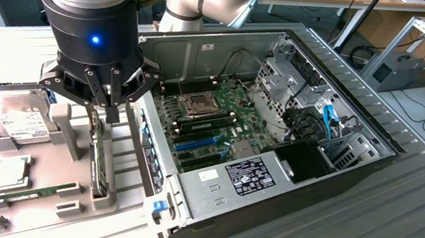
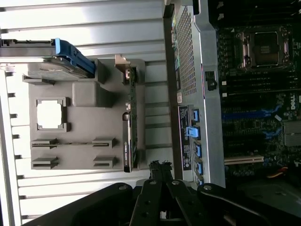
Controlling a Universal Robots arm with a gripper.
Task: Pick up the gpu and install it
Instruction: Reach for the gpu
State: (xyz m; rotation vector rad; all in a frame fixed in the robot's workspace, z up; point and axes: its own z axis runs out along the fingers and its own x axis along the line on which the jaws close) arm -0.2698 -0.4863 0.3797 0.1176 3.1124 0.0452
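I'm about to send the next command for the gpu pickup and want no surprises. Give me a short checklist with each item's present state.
1. gpu standing on edge in the grey holder: ok.
2. pincer open for a grasp: not ok, it is shut with nothing in it.
3. pincer centred over the gpu: cannot tell; in the wrist view its tips sit beside the card, toward the case.
4. computer case open on its side, motherboard exposed: ok.
5. blue slots free of cards: ok.
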